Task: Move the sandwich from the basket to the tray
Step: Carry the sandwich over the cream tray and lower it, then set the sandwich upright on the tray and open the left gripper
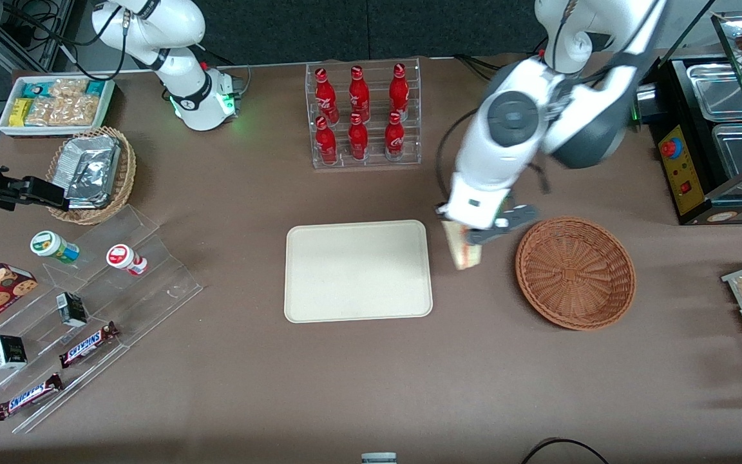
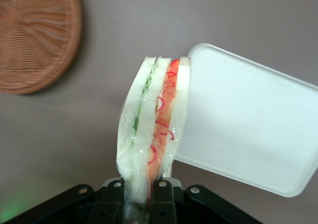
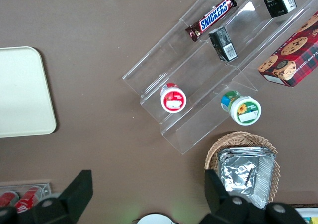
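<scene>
Brown table [image 1: 345,386], one sandwich [image 2: 154,129] apparently in claw [image 1: 474,237], between one tray [image 1: 358,270], one basket [image 1: 575,272]

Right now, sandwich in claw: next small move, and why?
Probably carry it sideways over the tray before lowering. The claw holds the sandwich above bare table between the basket and the tray, just off the tray's rim.
</scene>
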{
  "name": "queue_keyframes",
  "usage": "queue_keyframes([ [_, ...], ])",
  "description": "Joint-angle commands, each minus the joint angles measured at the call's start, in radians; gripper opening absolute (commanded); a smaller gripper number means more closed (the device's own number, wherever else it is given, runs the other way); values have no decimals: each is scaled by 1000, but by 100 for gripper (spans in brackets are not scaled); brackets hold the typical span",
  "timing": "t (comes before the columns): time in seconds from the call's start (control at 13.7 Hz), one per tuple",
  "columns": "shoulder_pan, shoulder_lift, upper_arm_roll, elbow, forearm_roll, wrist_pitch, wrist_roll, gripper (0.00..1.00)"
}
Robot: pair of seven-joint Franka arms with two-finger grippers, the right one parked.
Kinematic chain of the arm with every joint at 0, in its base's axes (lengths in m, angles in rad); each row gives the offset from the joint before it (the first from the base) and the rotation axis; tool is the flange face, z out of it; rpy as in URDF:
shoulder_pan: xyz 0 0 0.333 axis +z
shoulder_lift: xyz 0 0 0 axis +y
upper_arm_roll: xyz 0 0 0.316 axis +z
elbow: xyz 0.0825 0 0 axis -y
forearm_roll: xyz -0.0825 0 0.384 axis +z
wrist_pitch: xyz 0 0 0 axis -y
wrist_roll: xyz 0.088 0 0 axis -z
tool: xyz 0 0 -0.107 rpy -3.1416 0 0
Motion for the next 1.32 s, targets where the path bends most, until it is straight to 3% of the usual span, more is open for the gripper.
queue_keyframes([
  [0.0, -70, 117, 1, 49, 33, 71, -4, 0],
  [0.51, -231, 432, 6, 267, 281, 119, -165, 0],
  [0.88, -273, 509, 10, 270, 358, 210, -214, 0],
  [1.24, -282, 539, 10, 270, 369, 257, -212, 0],
])
